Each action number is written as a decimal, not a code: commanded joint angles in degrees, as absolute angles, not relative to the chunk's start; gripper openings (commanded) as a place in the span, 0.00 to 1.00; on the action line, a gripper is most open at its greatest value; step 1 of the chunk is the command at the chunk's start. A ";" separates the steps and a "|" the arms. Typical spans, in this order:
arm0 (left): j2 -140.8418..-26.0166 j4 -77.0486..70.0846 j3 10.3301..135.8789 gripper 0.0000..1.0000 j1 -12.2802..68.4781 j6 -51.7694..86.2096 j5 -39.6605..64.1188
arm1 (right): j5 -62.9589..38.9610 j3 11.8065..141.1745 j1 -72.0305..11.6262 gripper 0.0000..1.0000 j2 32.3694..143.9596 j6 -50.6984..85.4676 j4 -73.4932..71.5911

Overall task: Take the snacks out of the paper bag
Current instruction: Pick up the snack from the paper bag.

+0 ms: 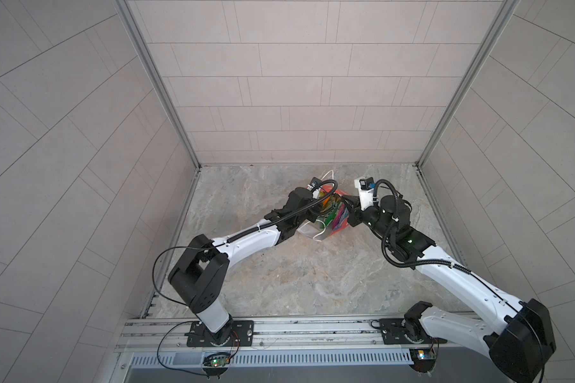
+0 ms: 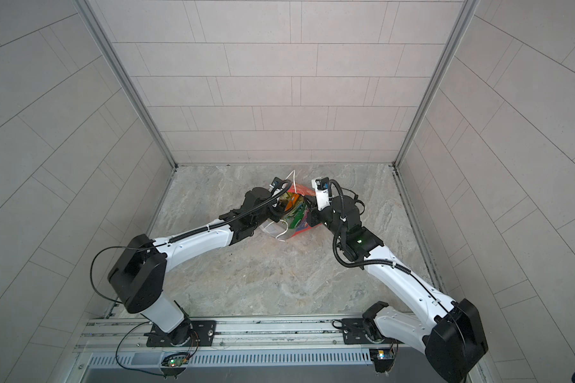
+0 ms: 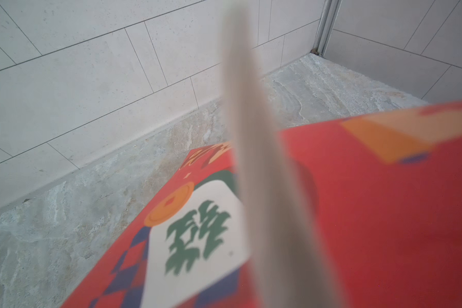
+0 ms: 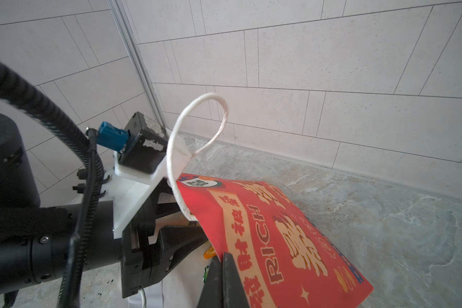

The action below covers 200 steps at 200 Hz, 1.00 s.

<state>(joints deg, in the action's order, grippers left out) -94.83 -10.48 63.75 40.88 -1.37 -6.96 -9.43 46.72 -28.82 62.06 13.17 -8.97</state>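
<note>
On the marbled table [image 1: 279, 282] the right gripper [image 4: 222, 260] pinches the rim of the paper bag [image 4: 278, 234] while the left gripper [image 4: 190, 226], its hold hidden, reaches among the snacks [image 1: 334, 214] inside; a hard pull could tear the paper.

Bare tabletop [image 1: 312, 282] around paper bag [image 4: 251, 213]
</note>
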 commanded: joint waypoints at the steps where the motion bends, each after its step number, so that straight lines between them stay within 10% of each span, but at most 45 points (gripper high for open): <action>1: -96.28 -11.13 63.59 0.44 40.41 -1.32 -7.76 | -10.19 46.92 -28.83 0.00 59.36 13.80 -12.35; 200: -93.34 -14.30 60.66 0.00 39.39 1.05 -5.62 | -9.93 45.89 -27.87 0.00 58.82 15.14 -13.09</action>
